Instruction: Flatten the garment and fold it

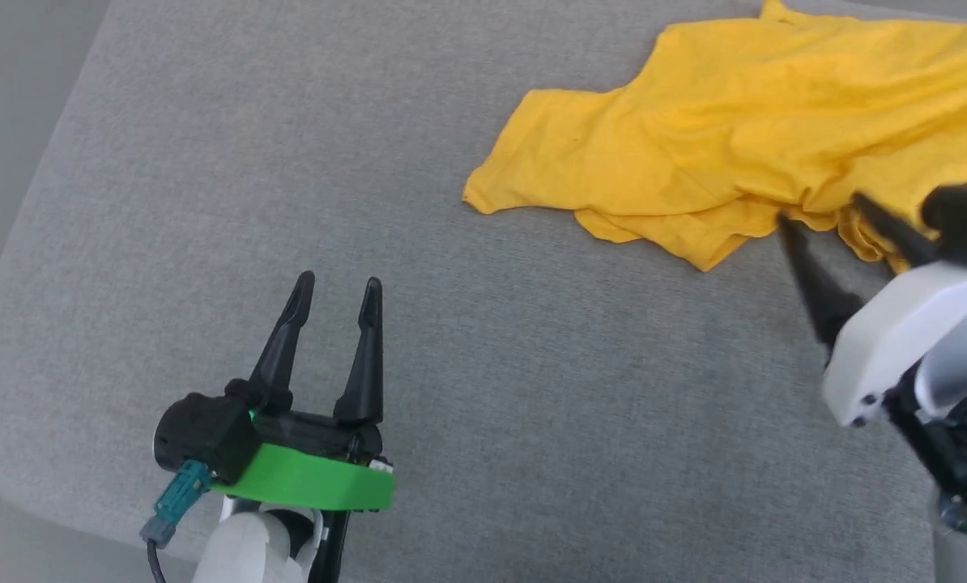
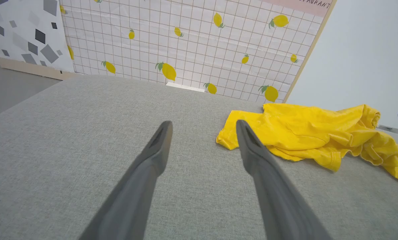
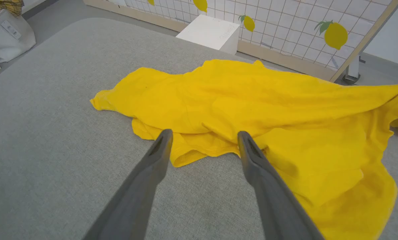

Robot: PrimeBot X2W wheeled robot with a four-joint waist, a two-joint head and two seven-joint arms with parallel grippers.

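garment (image 1: 734, 138) was crumpled, nothing flattened or folded yet. right gripper (image 1: 820, 209) hovered at its near edge, fingers apart, empty; left gripper (image 1: 338, 282) also apart, well clear.

The left gripper (image 2: 204, 122) hangs with its two dark fingers spread apart over a grey upholstered surface (image 2: 69, 140); nothing lies between them. The garment (image 2: 305, 133), a plain yellow heap from here, lies crumpled on the surface to the right, its near corner crossed by one finger; whether the two touch cannot be told. Behind stand a grid-patterned panel printed with lemons (image 2: 192, 40) and a speckled grey-and-white panel (image 2: 22, 33).
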